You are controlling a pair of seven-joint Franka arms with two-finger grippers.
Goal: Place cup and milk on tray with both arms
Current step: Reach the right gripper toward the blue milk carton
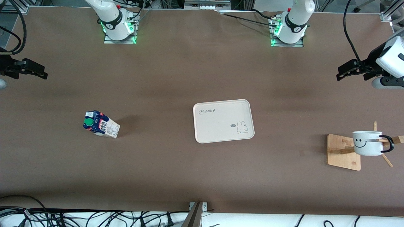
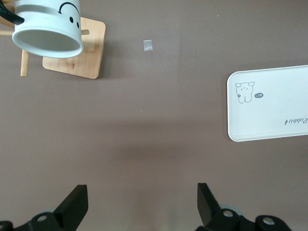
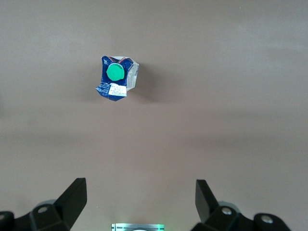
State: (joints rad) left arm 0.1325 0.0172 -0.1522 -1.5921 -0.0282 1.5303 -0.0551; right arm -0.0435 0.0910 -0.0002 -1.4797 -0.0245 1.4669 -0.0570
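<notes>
The cream tray (image 1: 217,124) lies bare at the table's middle; it also shows in the left wrist view (image 2: 274,103). The milk (image 1: 101,124) stands toward the right arm's end, green cap up, and shows in the right wrist view (image 3: 115,79). The cup (image 1: 367,143) hangs on a wooden rack peg toward the left arm's end, and shows in the left wrist view (image 2: 48,29). My left gripper (image 1: 347,70) (image 2: 142,192) is open and empty, up over bare table. My right gripper (image 1: 33,70) (image 3: 140,187) is open and empty, over bare table at its end.
The wooden rack base (image 1: 342,153) (image 2: 77,50) stands under the cup, with pegs sticking out. A small scrap of tape (image 2: 148,45) lies on the table beside the rack. Cables (image 1: 94,217) run along the table's edge nearest the front camera.
</notes>
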